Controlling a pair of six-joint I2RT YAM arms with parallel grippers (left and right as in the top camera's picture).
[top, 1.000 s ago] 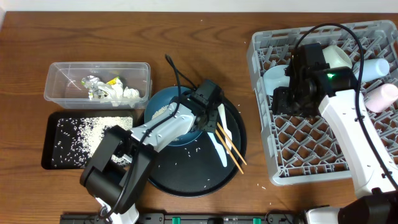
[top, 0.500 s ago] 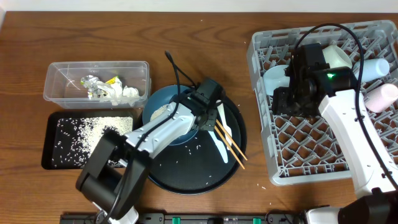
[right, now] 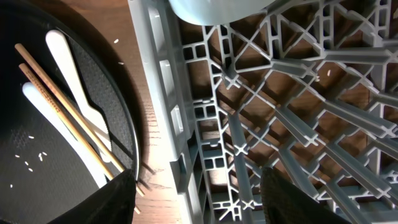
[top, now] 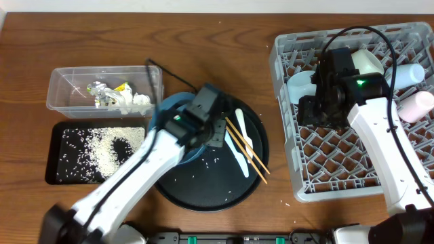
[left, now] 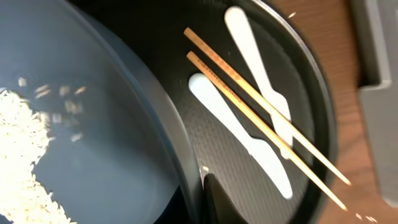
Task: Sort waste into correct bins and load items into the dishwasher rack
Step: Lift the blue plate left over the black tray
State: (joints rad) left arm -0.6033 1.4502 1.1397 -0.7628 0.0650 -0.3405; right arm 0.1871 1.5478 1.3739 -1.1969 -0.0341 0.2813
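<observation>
Blue bowl (left: pixel 93 143), rice (left: pixel 22 124) heaped in it, hangs centre-left of the overhead view above the round tray (top: pixel 203 193). The left gripper (top: pixel 211 129) has it by the right rim, fingers pinched narrow across the wall. To my eye that edge grip is chosen so the bowl can be carried and tipped. The flat black tray (top: pixel 53 177) at lower left already has rice spread in it, so I'd guess the grains belong there before the bowl goes to the rack (top: pixel 319 169).

Beside the grip, right of the bowl, the chopsticks (left: pixel 261 118) lie slanted across two white utensils (left: pixel 239 140); they are close, so a swing could knock them. A few grains dot the round tray.

The tub (top: pixel 61 78) at upper left holds the wrappers and tissue.

The right gripper (right: pixel 198 202) hangs over the rack's left edge, fingers spread wide with nothing between them, seemingly waiting out of the way. Cups and a pale bowl stand in the rack's upper part.
</observation>
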